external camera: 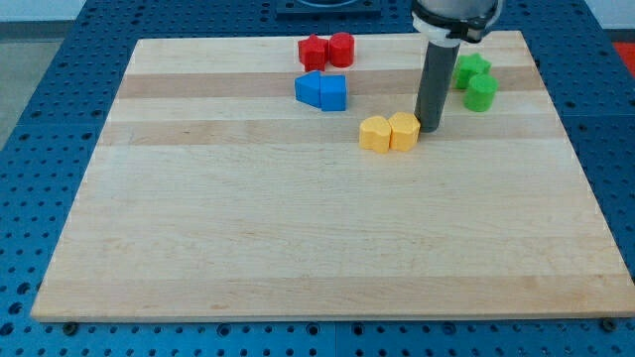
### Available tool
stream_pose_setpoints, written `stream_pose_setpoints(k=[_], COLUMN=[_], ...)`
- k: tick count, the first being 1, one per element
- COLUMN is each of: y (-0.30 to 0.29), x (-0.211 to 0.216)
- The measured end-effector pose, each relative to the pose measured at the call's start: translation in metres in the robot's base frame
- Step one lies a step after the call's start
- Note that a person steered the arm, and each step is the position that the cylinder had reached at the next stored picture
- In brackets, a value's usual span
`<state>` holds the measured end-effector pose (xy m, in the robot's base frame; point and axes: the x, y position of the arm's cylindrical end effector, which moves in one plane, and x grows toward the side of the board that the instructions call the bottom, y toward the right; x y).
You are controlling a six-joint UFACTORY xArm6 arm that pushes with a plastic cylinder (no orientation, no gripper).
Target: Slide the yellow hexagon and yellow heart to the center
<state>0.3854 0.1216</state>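
Two yellow blocks sit side by side, touching, above the board's middle and a little right. The left one [375, 133] looks like the heart and the right one [404, 130] like the hexagon, though the shapes are hard to tell apart. My tip [431, 127] is just to the right of the right yellow block, very close to or touching its edge. The dark rod rises straight up from there to the arm at the view's top.
Two red blocks [325, 50] sit together near the top edge. Two blue blocks [321, 90] sit together below them. Two green blocks [475, 81] stand right of the rod. The wooden board [298, 228] lies on a blue perforated table.
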Motion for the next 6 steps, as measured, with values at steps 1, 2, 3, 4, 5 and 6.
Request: stream_pose_setpoints(k=[1,2,3,4,5,6], y=[0.000,0.005,0.012,0.005,-0.025,-0.050], x=[0.006,0.017,0.022,0.022,0.022,0.022])
